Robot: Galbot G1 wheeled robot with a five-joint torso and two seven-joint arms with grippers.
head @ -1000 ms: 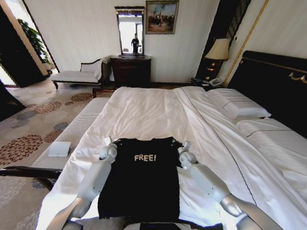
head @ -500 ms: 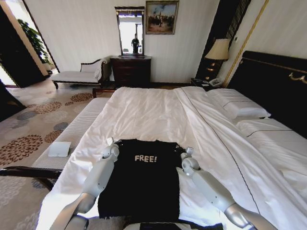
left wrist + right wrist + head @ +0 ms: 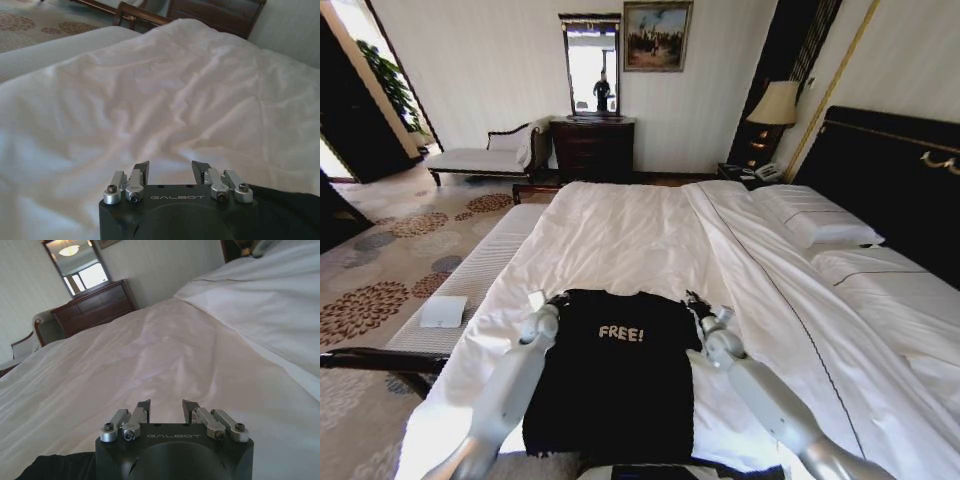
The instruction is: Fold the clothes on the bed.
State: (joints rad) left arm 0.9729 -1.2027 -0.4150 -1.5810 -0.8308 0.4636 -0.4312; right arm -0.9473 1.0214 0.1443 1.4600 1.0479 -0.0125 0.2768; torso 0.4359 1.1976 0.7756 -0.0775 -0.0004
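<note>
Hotel bedroom, carpeted, with a dresser (image 3: pixel 592 147) and mirror (image 3: pixel 592 62) on the far wall, a chaise (image 3: pixel 485 155) at far left, a lamp (image 3: pixel 775 103) at far right and a white bench (image 3: pixel 470 280) along the bed's left side. Bed (image 3: pixel 640 230): white duvet, pillows at right against the dark headboard (image 3: pixel 890 180).

Shirt (image 3: pixel 615 385): black, lying flat on the near part of the duvet, lettering up, collar end toward the far side, hem end toward the robot. It appears spread out and unfolded.

Left gripper (image 3: pixel 542 308): at the shirt's far-left corner, by the shoulder. The left wrist view shows the left gripper (image 3: pixel 170 171) with fingers (image 3: pixel 142 170) apart and nothing between them, bare duvet ahead and black fabric just beside the body.

Right gripper (image 3: pixel 705 305): at the far-right corner, matching the left. In the right wrist view the right gripper (image 3: pixel 166 410) has its fingers (image 3: pixel 143 409) apart and empty, with black fabric at the near edge.

Assessment: the step in hand looks like the release of the two shoulder corners; no fold has been made. The next move calls for both grippers to lift and pull back clear of the shirt.
</note>
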